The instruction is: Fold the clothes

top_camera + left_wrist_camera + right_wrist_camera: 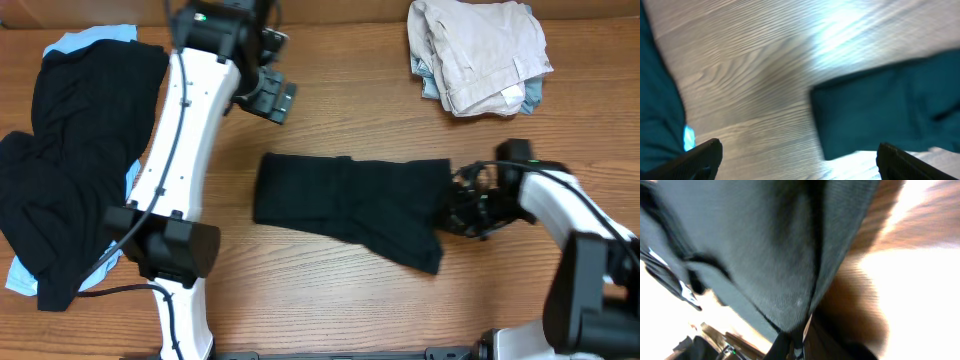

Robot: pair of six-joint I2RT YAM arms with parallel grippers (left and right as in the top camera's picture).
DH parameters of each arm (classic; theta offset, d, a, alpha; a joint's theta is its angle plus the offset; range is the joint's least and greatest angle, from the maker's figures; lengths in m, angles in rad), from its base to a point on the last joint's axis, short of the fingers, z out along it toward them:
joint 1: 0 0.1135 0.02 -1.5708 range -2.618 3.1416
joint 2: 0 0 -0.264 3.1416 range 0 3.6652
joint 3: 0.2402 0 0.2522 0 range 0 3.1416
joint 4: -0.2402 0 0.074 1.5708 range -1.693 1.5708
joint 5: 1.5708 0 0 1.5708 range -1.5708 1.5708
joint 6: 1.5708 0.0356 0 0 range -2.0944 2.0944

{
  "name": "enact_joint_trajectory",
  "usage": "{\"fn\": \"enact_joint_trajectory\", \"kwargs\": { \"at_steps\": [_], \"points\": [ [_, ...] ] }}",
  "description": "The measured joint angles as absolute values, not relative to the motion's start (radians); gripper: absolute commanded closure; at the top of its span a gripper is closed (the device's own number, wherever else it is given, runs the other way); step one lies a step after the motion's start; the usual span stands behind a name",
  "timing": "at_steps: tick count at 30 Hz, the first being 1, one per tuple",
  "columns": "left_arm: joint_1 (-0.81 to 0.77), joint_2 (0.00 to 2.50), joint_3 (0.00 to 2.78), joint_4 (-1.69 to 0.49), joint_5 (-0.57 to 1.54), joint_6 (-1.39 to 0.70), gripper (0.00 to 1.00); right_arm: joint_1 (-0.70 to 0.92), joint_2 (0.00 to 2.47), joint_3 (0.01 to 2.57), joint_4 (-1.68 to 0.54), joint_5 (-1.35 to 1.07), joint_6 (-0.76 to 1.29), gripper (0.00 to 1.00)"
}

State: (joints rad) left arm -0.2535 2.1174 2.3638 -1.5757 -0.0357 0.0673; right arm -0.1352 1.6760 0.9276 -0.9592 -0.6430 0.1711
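A black shirt (345,205), partly folded into a long strip, lies in the middle of the table. My right gripper (462,208) is at its right end, shut on the fabric; in the right wrist view the dark cloth (785,255) hangs from between my fingers (792,347). My left gripper (268,95) hovers above the table, behind the shirt's left end, open and empty. The left wrist view shows its two fingertips (797,160) wide apart with the shirt's left end (880,112) below.
A heap of black and light blue clothes (70,160) lies at the left. A folded stack of beige and light blue garments (480,55) sits at the back right. The table (330,290) is wood.
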Motion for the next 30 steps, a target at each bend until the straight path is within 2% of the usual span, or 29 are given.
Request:
{"fn": "enact_joint_trajectory", "kwargs": {
  "at_steps": [4,10,14,24,25,26,28,30],
  "points": [
    [-0.172,2.117,2.364,-1.576,-0.038,0.035,0.00,-0.184,1.575,1.000,-1.090,-0.602,0.115,0.96],
    [-0.086,2.117,2.364,-1.579,-0.035,0.021,0.00,-0.110,1.491,1.130,-1.163,-0.553,0.101,0.96],
    [-0.064,2.117,2.363,-1.569,-0.034,0.020,0.00,0.034,1.484,1.204,-1.092,-0.531,0.138,0.96],
    [-0.061,2.117,2.253,-1.495,-0.023,0.020,0.00,0.535,1.566,1.218,-0.684,-0.417,0.363,0.96],
    [-0.061,2.117,2.234,-1.484,-0.021,0.020,0.00,0.589,1.604,1.219,-0.635,-0.406,0.385,0.93],
    [-0.061,2.117,2.214,-1.473,-0.020,0.020,0.00,0.617,1.626,1.219,-0.611,-0.399,0.395,0.84],
    [-0.061,2.117,2.172,-1.446,-0.019,0.020,0.00,0.676,1.692,1.221,-0.550,-0.390,0.422,0.57],
    [-0.061,2.117,2.134,-1.419,-0.019,0.019,0.00,0.716,1.756,1.221,-0.520,-0.393,0.440,0.43]
  ]
}}
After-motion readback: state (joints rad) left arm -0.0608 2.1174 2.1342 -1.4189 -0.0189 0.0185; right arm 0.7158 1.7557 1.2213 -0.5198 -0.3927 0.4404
